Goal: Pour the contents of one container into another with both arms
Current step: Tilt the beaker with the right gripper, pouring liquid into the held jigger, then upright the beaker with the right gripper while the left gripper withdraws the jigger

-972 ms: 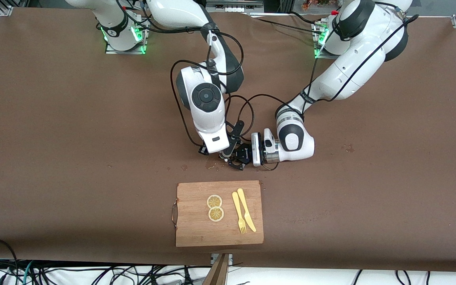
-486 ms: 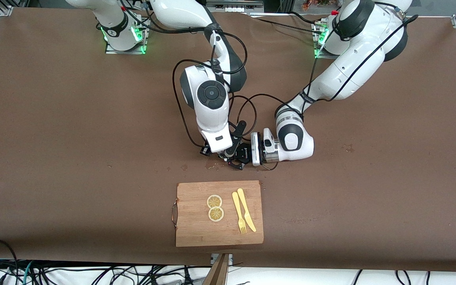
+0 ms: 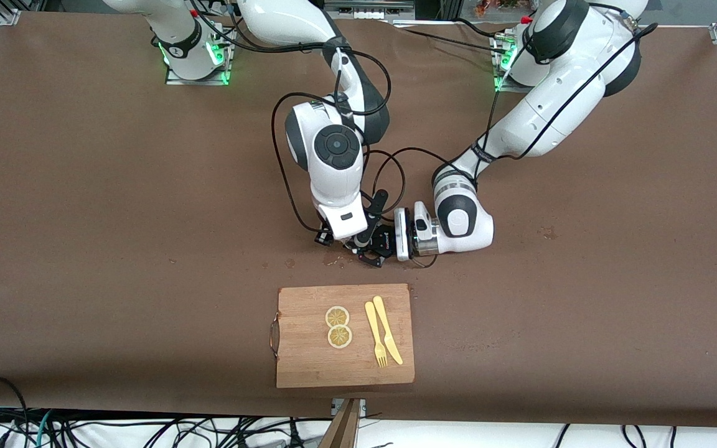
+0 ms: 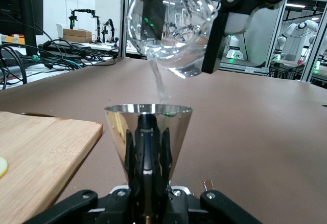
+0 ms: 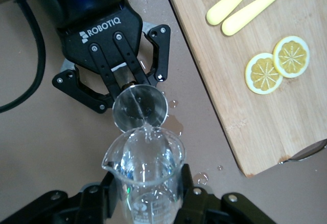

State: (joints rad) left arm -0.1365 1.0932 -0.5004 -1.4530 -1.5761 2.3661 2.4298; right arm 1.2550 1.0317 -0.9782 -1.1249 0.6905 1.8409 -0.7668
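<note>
**Clear glass beaker pouring into steel cup, both arms engaged**

Glass beaker (image 5: 145,170): clamped between the right gripper (image 5: 148,203) fingers, tipped spout-down directly above the cup. A thin stream of water (image 4: 159,83) falls from spout to cup mouth.

Steel cup (image 4: 148,132): conical, upright, grasped between the left gripper (image 4: 148,183) fingers, closed tight on its narrow lower part, low over the table (image 3: 84,218).

Handling advice: keep the spout centred over the small mouth, tilt slowly, hold the cup level; droplets (image 5: 199,175) already lie on the table by the fingers.

Board (image 3: 309,354): just beside both grippers; carries two lemon slices (image 3: 338,326), fork (image 3: 374,342), knife (image 3: 388,330).
</note>
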